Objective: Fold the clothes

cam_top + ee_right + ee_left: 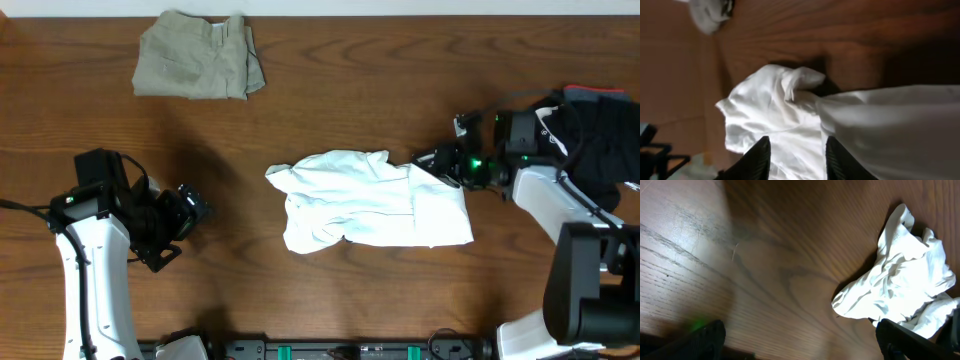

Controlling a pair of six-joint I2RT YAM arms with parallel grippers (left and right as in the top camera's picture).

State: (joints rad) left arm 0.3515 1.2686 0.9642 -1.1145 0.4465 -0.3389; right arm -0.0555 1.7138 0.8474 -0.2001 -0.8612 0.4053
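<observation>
White T-shirt (375, 200) lying mid-table, right gripper (440, 160) at its upper right edge.

The shirt lies crumpled on the left and flatter on the right on the wooden table (350, 90). The right wrist view shows the right gripper's jaws spread over the white cloth, pinching nothing. The left gripper (190, 215) stands well apart to the shirt's left, jaws fully spread and empty. The overhead view shows the khaki trousers (198, 68) folded at the far edge and the black bundle (600, 140) behind the right arm. The left wrist view shows the creases of the shirt's rumpled edge up close.
</observation>
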